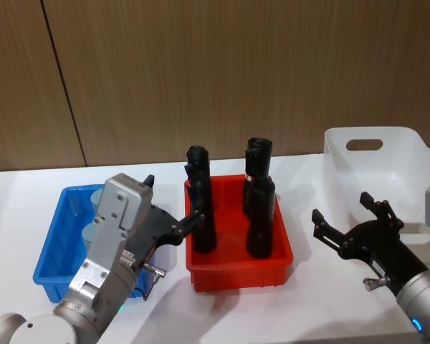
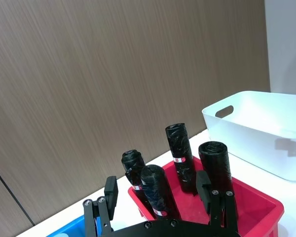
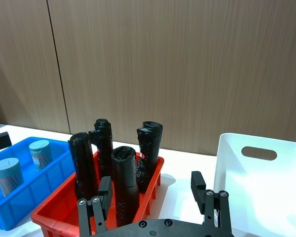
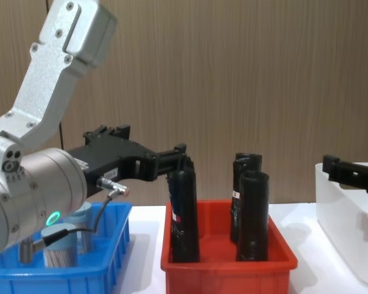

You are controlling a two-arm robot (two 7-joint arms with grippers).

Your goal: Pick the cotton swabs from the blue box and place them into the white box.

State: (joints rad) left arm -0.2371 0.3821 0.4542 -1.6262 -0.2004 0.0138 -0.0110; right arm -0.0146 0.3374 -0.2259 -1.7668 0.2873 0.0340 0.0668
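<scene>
blue box (image 1: 51, 252): sat at robot's left on the white table (image 1: 14, 190), just beside the red bin (image 1: 236, 276).
cotton swabs (image 3: 39, 153): two clear jars w/ teal lids, upright inside the blue box, close together; nothing touched them.
red bin: middle of the table, btwn blue box and white box (image 1: 408, 154); four black tubes (image 1: 261, 223) stood upright in it.
white box: at robot's right, apart from the red bin, handle cutout in its far wall.
left gripper (image 1: 173, 199): raised over the blue box's right edge, pointing toward the red bin; jaws spread wide, nothing btwn them; one fingertip near the closest black tube.
right gripper (image 1: 340, 208): hung above the table btwn red bin and white box, close to the white box's near wall; jaws spread wide, empty.
</scene>
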